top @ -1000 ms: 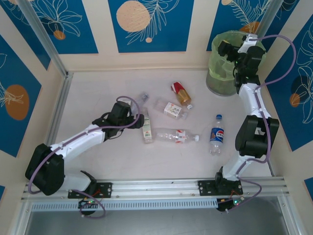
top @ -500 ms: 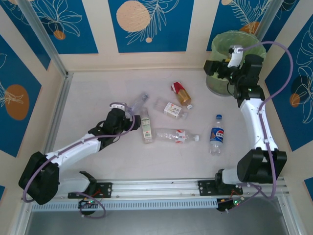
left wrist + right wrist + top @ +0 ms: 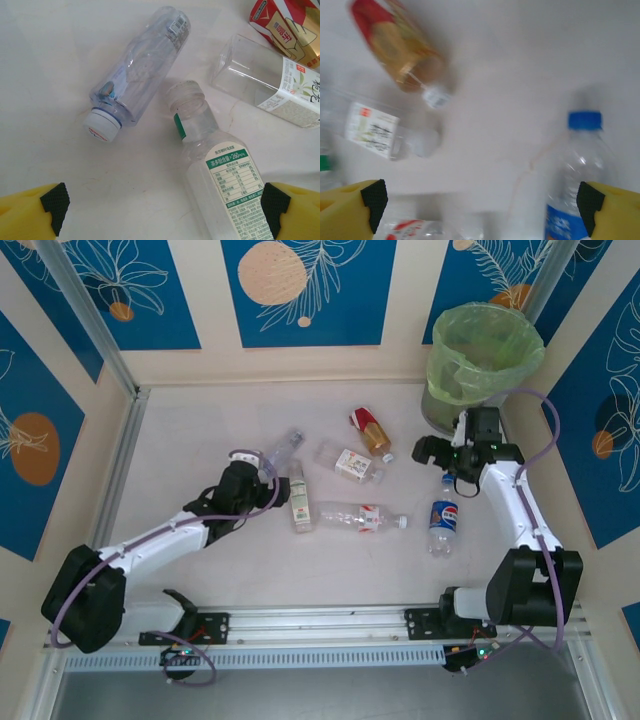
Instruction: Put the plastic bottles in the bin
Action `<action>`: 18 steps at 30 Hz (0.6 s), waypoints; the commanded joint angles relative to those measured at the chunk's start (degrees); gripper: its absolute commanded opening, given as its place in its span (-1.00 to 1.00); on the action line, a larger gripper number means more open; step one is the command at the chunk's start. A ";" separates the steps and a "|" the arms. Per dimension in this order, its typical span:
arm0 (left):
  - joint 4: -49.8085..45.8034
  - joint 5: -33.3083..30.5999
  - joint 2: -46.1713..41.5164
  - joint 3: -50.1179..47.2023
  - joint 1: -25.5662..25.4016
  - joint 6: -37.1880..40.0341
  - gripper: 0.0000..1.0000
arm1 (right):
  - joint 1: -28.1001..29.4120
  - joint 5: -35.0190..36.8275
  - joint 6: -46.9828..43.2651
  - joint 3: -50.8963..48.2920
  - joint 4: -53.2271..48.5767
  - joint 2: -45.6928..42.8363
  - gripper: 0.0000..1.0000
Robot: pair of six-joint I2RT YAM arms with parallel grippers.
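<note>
White tabletop, boxed in by blue-and-cream patterned walls. Round grey-green translucent bin with a light green bag liner stands upright in the far right corner.

Six plastic bottles lie on the table, all outside the bin:
- crumpled clear bottle with a white cap
- capless clear bottle with a green neck band and white-green label
- long clear bottle with a red label
- square clear bottle with a white label
- amber bottle with a red label
- clear bottle with a blue cap and blue label

Left gripper: jaws spread fully, holding nothing. Wrist view puts its yellow fingers with black pads at both lower corners. The green-banded bottle lies between them, its labelled body close to the right pad; contact cannot be judged. The white-capped bottle lies tilted just beyond, near that bottle's open mouth.

Right gripper: jaws equally wide, empty, near the bin's base. Its wrist view is blurred. The blue-capped bottle shows by the right finger, with the amber and square bottles farther off to the left.
</note>
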 commanded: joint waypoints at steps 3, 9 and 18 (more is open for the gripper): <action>0.31 -2.27 0.68 2.02 -0.44 -0.17 0.99 | -0.84 8.48 5.74 -4.68 0.18 -1.81 0.99; 0.35 -2.32 1.34 2.80 -0.44 -0.81 0.99 | -2.91 6.83 5.97 -6.59 -0.94 1.51 0.99; -0.11 -0.91 2.75 3.51 -0.39 -2.48 0.99 | -2.82 7.35 7.81 -9.07 -0.12 6.93 0.99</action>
